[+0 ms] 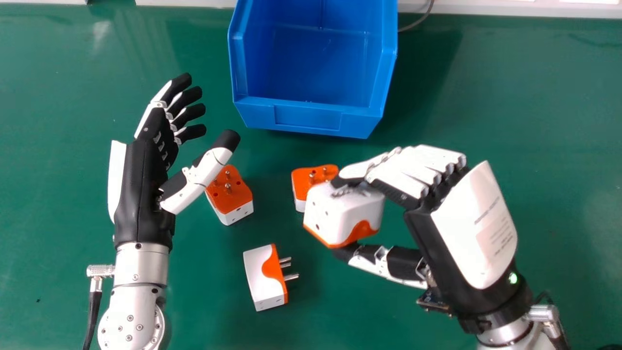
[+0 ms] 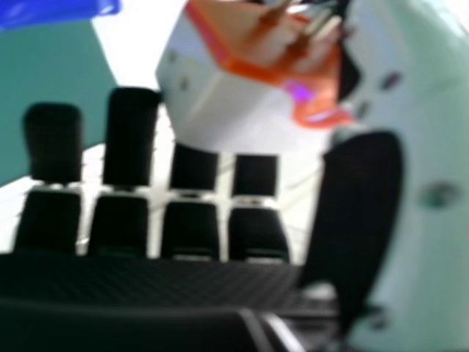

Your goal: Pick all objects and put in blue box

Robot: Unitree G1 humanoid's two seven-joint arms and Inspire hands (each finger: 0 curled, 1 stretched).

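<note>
Nearest to the robot, one white and orange plug (image 1: 265, 277) lies on its side on the green table (image 1: 544, 121), with three metal pins pointing right. A little farther is the right hand (image 1: 459, 226), coming from the lower right corner and directed to the left and forward, its back turned up. Its fingers are bent and, together with the thumb underneath, they have hold of a second plug (image 1: 342, 211), above the table. Beyond are two more plugs, both standing with pins up: one (image 1: 231, 197) partly behind the left thumb, the other (image 1: 303, 189) partly behind the held one. So there are four plugs, three on the table. The left hand (image 1: 146, 170) points forward, palm turned inward; its fingers are almost straight, the thumb is well apart from them, and it holds nothing. Farthest stands one blue box (image 1: 308, 116), with no plug inside.
</note>
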